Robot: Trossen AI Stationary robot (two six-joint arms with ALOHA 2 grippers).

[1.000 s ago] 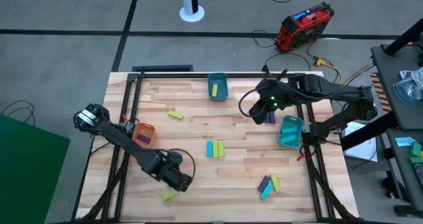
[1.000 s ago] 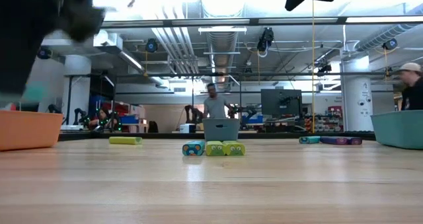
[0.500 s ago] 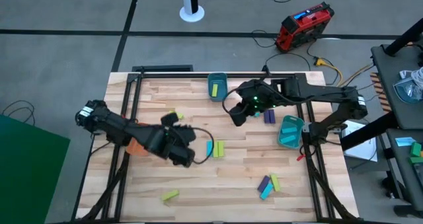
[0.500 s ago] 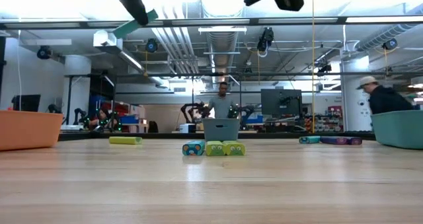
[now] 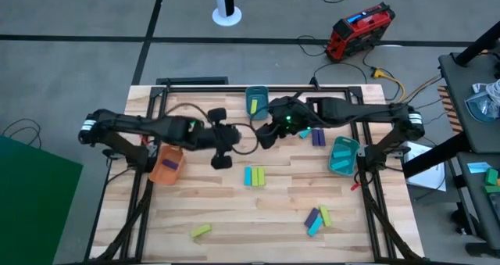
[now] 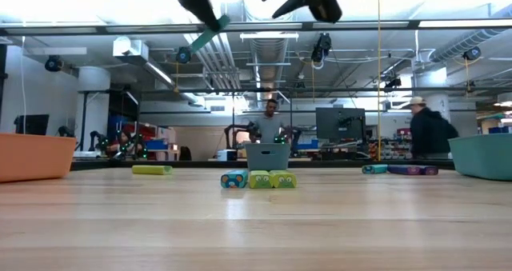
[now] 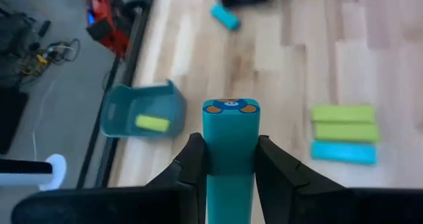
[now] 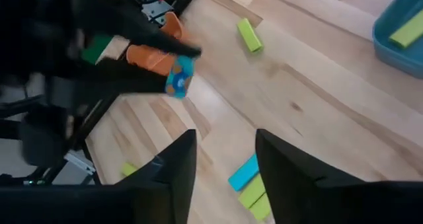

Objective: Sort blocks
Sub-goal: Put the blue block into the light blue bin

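My left gripper (image 7: 230, 145) is shut on a cyan block (image 7: 230, 128) high over the table's middle (image 6: 210, 31). My right gripper (image 8: 225, 164) hangs open just right of it (image 5: 262, 137), nothing between its fingers, facing the held block (image 8: 180, 75). One cyan and two yellow-green blocks (image 5: 255, 176) lie side by side on the table's centre. A yellow-green block (image 5: 201, 231) lies near the front. A purple, cyan and yellow-green cluster (image 5: 317, 218) lies front right. Two purple blocks (image 5: 319, 137) and a cyan one (image 5: 303, 132) lie by the right arm. My left gripper pinches the cyan block's two long sides (image 7: 213, 159) between its two fingers. The block lies across the fingers, and its end face with orange marks (image 7: 230, 106) sticks out to one side of them. It slants downward, lifted clear of the table.
An orange bin (image 5: 166, 163) stands at the left. A teal bin (image 5: 257, 102) with a yellow-green block inside stands at the far edge, another teal bin (image 5: 342, 155) at the right. Bare wood lies at the front centre. People stand in the room behind.
My left gripper has risen from the table's near-left part and swung toward the far edge and the middle, rolling as it went, with the cyan block held. My right gripper has moved toward the table's left, toward the left gripper, and in the low view its fingers now stand apart.
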